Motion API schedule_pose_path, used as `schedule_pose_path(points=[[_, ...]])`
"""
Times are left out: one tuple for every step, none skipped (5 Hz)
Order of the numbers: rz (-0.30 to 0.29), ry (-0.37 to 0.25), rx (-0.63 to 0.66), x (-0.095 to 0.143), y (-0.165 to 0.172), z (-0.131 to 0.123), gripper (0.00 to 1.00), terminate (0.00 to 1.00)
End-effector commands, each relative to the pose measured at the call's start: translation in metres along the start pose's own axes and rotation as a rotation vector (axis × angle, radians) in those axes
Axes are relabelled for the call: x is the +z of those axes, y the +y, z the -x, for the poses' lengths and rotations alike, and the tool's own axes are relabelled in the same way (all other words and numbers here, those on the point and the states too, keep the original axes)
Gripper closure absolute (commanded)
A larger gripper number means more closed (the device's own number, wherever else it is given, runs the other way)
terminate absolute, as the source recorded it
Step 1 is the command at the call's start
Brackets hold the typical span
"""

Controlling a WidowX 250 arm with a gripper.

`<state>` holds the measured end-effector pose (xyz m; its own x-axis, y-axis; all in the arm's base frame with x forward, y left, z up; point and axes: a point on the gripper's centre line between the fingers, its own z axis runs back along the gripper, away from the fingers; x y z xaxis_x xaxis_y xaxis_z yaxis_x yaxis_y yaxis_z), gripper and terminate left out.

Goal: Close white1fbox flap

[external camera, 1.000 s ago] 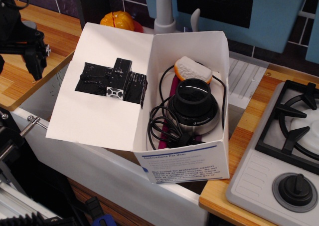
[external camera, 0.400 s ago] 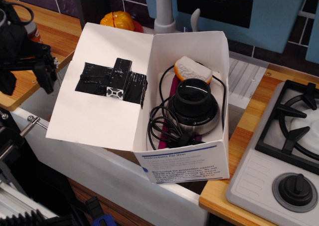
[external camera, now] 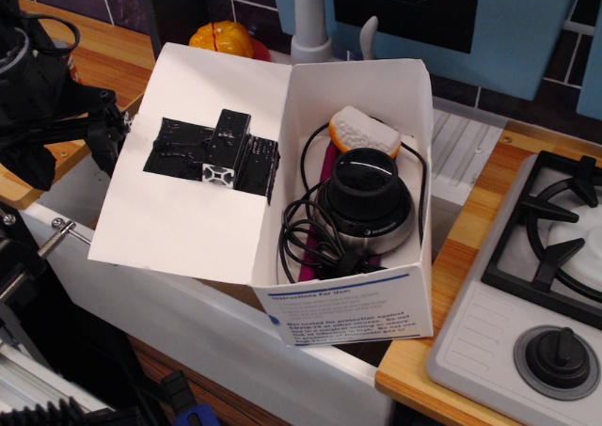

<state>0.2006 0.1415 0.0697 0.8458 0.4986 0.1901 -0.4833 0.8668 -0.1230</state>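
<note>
From my remote console, the small white cardboard box with the blue-bordered instruction label (external camera: 350, 210) sits open across the white sink basin (external camera: 188, 304), between the wooden counter surface (external camera: 75, 78) on the left side of the picture and the grey gas stove with black grates (external camera: 536, 276) on the right side. Its large flat white cardboard flap (external camera: 188, 191) lies folded outward to the picture's left of the box, hinged along the box's near-vertical edge and spread almost flat, with a black tape patch (external camera: 188, 149) and a small black block (external camera: 224, 149) stuck on its upward face.

Inside the box I see a round black puck-shaped controller (external camera: 365, 200), its black cable (external camera: 306, 233) coiled beside it, and an orange-and-white toy food piece (external camera: 365, 133) tucked toward the far wall.

The black end effector (external camera: 71, 153) hangs at the flap's outer edge, one dark finger (external camera: 105, 142) right at the cardboard's rim; I cannot tell whether it touches. Its two fingers stand apart, with nothing between them.

Behind the flap, a yellow-and-orange toy (external camera: 222, 39) rests near the pale grey faucet column (external camera: 308, 17).
</note>
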Motion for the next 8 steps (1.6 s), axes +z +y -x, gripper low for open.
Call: schedule_pose_path(points=[[-0.003, 0.007, -0.06, 0.033, -0.022, -0.01, 0.0, 0.0], [-0.042, 0.01, -0.131, 0.048, -0.037, -0.017, 0.0, 0.0], [-0.058, 0.034, -0.168, 0.058, -0.06, -0.024, 0.0, 0.0], [-0.052, 0.036, -0.151, 0.065, -0.09, -0.028, 0.0, 0.0], [-0.044, 0.029, -0.112, 0.066, -0.109, -0.027, 0.0, 0.0], [-0.001, 0.021, -0.078, 0.058, -0.118, -0.024, 0.0, 0.0], [0.016, 0.014, -0.052, 0.06, -0.13, -0.027, 0.0, 0.0], [0.069, -0.005, -0.018, 0.049, -0.143, -0.026, 0.0, 0.0]])
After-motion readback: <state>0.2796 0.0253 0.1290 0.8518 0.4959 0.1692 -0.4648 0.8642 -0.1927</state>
